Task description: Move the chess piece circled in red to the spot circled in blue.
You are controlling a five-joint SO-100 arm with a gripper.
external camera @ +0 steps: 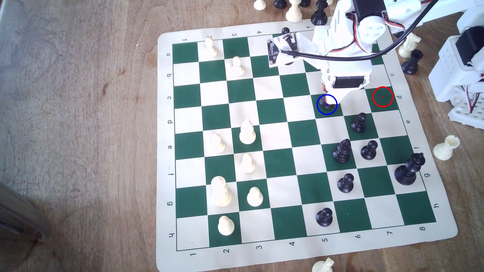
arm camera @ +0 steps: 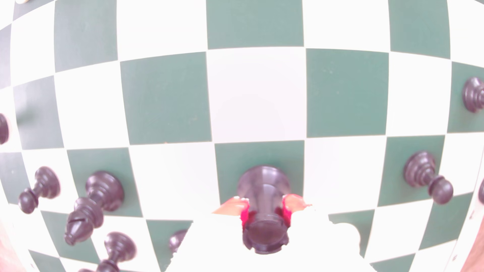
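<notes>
Wrist view: the rook (arm camera: pixel 264 206) is clamped at its waist by the end effector (arm camera: pixel 265 209), its base seemingly set on a green square. Exterior view: it is seen inside the blue ring (external camera: pixel 327 104). Placement is judged nearly done; release, then a straight lift, is called for.

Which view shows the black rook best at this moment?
The wrist view: the black rook shows whole, from notched top to round base on a green square, with the gripper closed around its waist. In the exterior view, just its base peeks out inside the blue ring, the arm hiding the rest.
</notes>
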